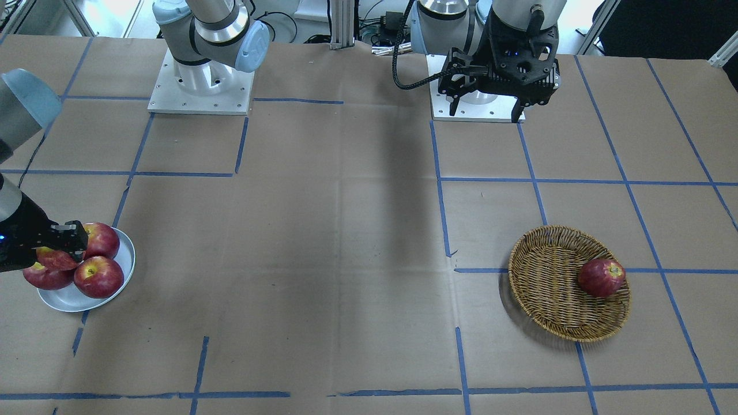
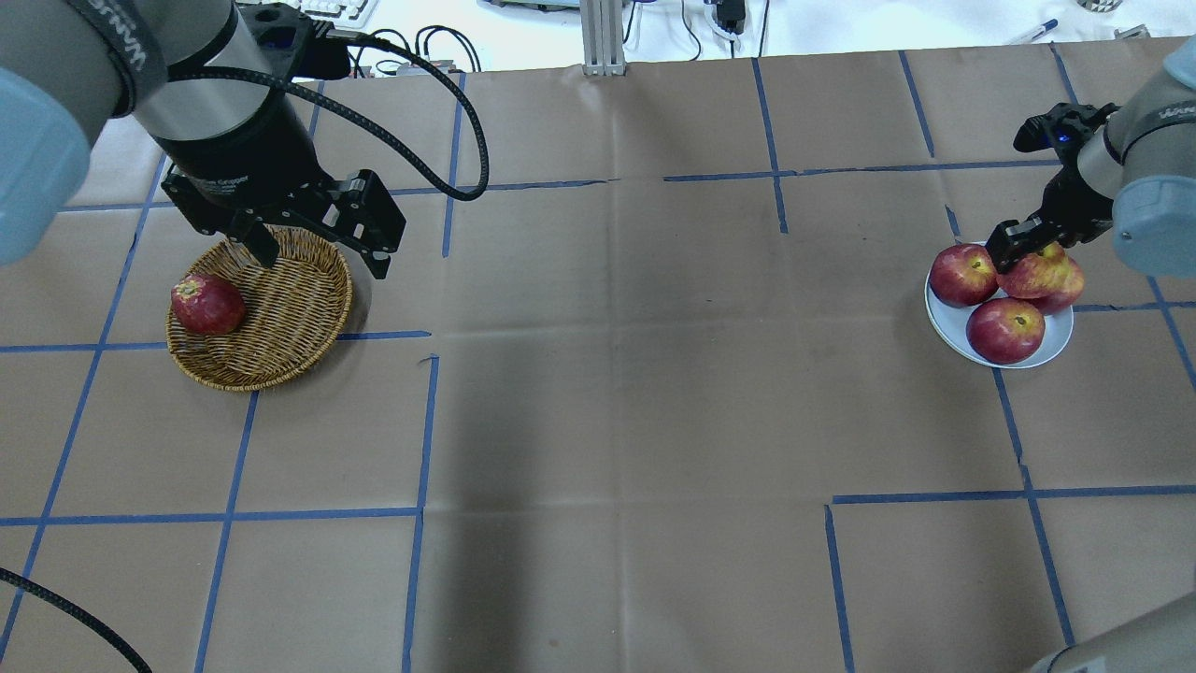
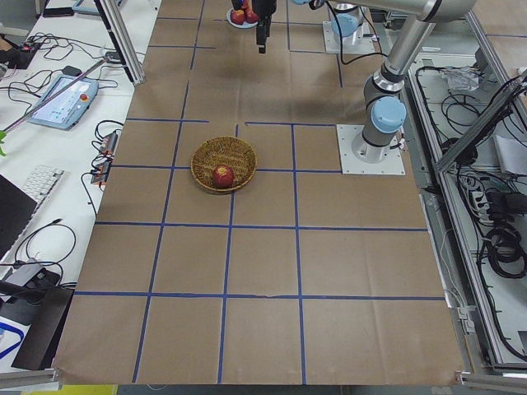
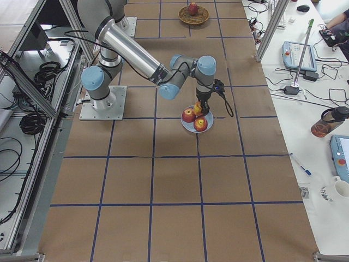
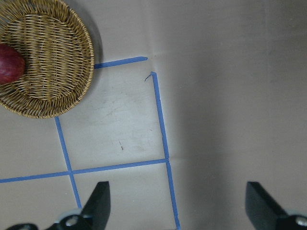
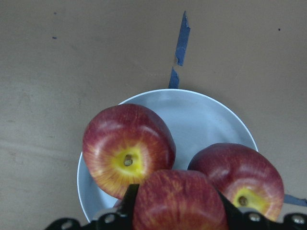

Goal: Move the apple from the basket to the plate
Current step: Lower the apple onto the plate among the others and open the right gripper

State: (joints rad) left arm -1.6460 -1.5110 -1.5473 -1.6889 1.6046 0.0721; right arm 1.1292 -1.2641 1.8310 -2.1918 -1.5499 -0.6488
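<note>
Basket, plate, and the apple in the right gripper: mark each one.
basket (image 2: 294,304): overhead view, bare woven floor.
plate (image 6: 201,120): right wrist view, bare surface near the far rim.
apple (image 6: 178,201): right wrist view, streaky upper skin.

Both arms, the left arm (image 2: 196,103) and the right arm (image 4: 136,52), are silver-grey tubes with pale blue caps (image 1: 256,46) on the rounded joints. Each stands on a square white base plate (image 1: 199,99) with small screws round its edge. The left gripper (image 2: 323,264) and right gripper (image 2: 1026,254) are black and angular, with 2 fingers each. A black ribbed cable (image 2: 467,140) loops off the left wrist. A small blue light (image 2: 1060,140) glows on the right wrist.
</note>
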